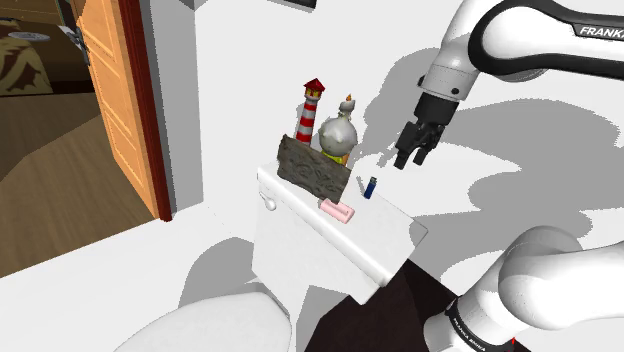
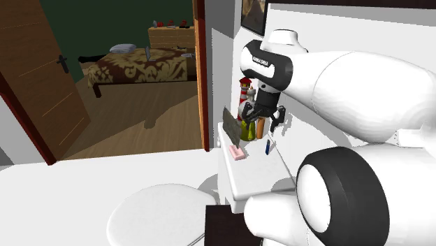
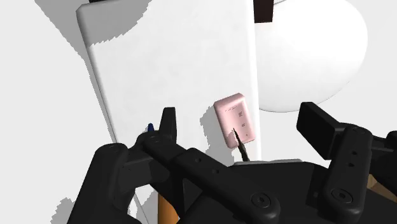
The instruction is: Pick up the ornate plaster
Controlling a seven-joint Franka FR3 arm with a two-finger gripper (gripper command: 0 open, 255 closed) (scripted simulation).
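White toilet tank lid (image 1: 370,245) against a white wall carries everything. Jaws hang released, holding nothing, right of centre in the shoulder view, above the lid's wall side. Just below them stands a blue stick (image 1: 370,187), then a pink block (image 1: 338,209). Further left the plaster (image 1: 315,170), a dark carved slab, stands on edge at the lid's end, ungrasped, with a flask (image 1: 338,130) and lighthouse (image 1: 311,110) close behind. Likely risks: a finger nudging the slab would tip it off the lid, or sweeping low would knock the stick or ornaments.
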